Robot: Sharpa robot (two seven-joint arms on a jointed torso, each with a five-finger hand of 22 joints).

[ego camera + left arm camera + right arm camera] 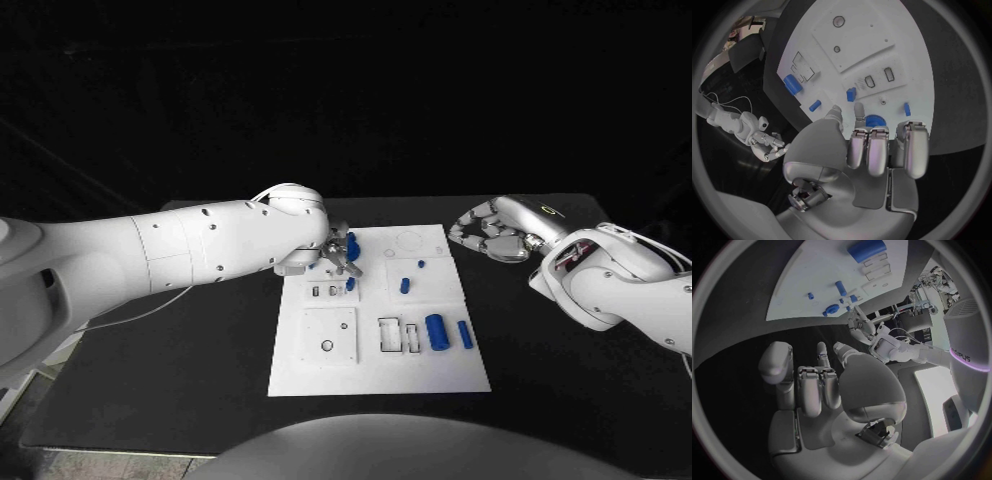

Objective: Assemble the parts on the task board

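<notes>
The white task board (433,370) lies in the middle of the black table. My left hand (340,256) hovers over the board's far left part, thumb and one finger (858,114) stretched toward the board and the other fingers curled. A round blue part (874,120) sits right beside that finger (352,243); whether it is held is unclear. More blue parts lie on the board: a thick cylinder (437,331), a thin bar (464,334), a short piece (405,285) and a tiny one (421,264). My right hand (490,233) hangs off the board's far right corner, fingers curled, holding nothing.
The board has a square plate with holes (329,338) at the near left and rectangular slots (392,334) next to the cylinder. A small blue piece stands in a slot (353,288) below my left hand. Black table (173,380) surrounds the board.
</notes>
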